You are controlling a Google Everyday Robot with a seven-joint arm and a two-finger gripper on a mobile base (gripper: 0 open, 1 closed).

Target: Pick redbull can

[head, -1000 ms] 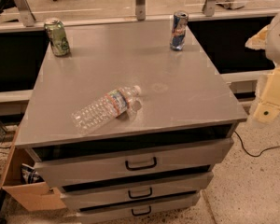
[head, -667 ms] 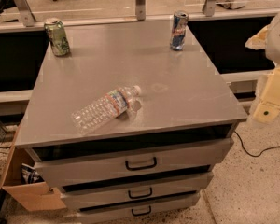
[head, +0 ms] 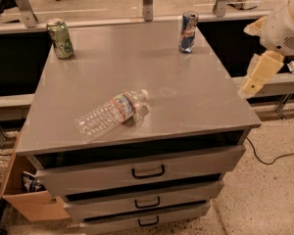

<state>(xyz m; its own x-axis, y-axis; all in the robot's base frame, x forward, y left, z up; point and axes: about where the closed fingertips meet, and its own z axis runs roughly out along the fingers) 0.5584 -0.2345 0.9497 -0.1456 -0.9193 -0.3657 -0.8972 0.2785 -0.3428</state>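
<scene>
The redbull can [head: 187, 32] is slim, blue and silver with a red marking. It stands upright near the far right corner of the grey cabinet top [head: 186, 106]. My gripper [head: 256, 77] hangs off the right edge of the cabinet, below the white arm joint [head: 284, 26]. It is to the right of the can and nearer to the camera, well apart from it, and holds nothing I can see.
A wider green-and-white can [head: 61, 38] stands at the far left corner. A clear plastic water bottle [head: 110, 112] lies on its side near the front middle. Drawers [head: 147, 170] face front. A cardboard box [head: 24, 190] sits on the floor at left.
</scene>
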